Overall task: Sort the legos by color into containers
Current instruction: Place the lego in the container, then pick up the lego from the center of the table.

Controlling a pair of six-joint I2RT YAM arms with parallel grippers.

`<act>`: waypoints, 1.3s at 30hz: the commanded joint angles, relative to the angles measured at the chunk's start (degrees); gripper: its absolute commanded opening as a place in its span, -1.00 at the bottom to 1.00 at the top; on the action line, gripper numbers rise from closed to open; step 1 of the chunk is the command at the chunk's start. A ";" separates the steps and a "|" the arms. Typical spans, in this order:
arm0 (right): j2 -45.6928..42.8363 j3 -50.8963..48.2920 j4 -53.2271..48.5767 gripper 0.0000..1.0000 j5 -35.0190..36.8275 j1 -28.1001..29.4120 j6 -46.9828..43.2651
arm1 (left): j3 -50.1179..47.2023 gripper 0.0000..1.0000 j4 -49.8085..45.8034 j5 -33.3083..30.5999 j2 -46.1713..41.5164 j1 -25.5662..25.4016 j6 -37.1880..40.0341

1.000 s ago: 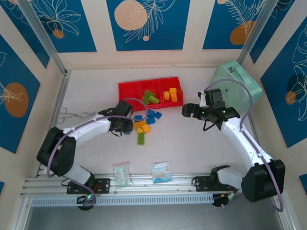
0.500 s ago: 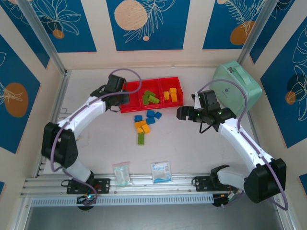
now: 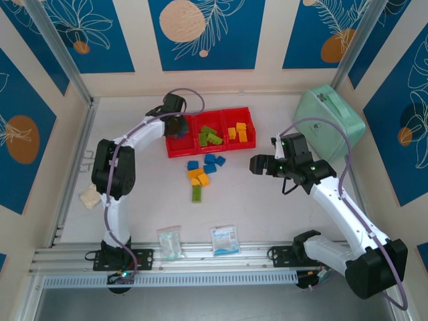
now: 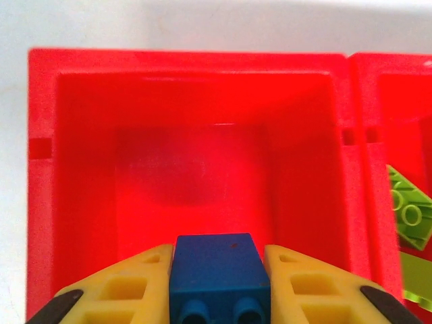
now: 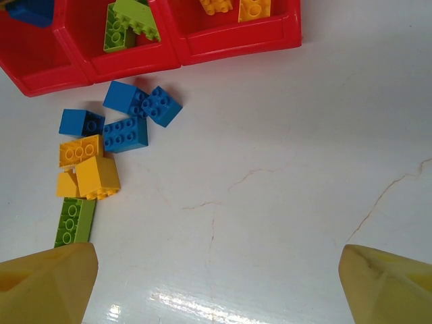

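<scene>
While the left tool [image 3: 178, 126] hangs over the left compartment of the long red plastic three-bin tray [image 3: 180, 154], its yellow fingers [image 4: 128, 290] are clamped on a small blue plastic brick [image 4: 216, 270], held above that bin's bare floor. The middle compartment holds lime green bricks [image 3: 210, 137], and the right compartment holds orange-yellow bricks [image 3: 237, 132]. On the white table [image 5: 283, 169], just in front of the tray, lies a loose cluster: four blue bricks [image 5: 128, 118] nearest the tray, orange-yellow pieces [image 5: 88, 165] touching them on the near side, and one green brick [image 5: 74, 219] at the cluster's near end. The right tool [image 3: 256, 165] hovers over bare table to the right of this cluster with its jaws spread wide and nothing between them. A mint green rounded case [image 3: 331, 120] sits at the far right.
</scene>
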 commanded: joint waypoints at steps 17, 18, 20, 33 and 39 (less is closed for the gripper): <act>1.37 -0.87 -0.12 0.85 -1.03 0.72 0.85 | -19.71 0.99 4.78 5.65 -23.25 -1.38 1.76; 1.66 -0.82 -0.12 0.85 -1.08 0.81 0.84 | -22.39 0.99 5.09 5.80 -25.20 -2.33 1.83; 2.08 -0.81 -0.12 0.85 -1.10 0.88 0.85 | -27.27 0.99 5.42 5.71 -28.74 -4.39 1.84; 5.27 0.44 -0.21 0.85 -0.79 1.15 0.85 | -49.23 1.00 -0.63 0.29 -44.73 -22.93 -8.18; 6.67 0.90 -0.25 0.85 -0.94 1.69 1.19 | -49.77 0.92 0.37 0.54 -42.80 -24.56 -8.23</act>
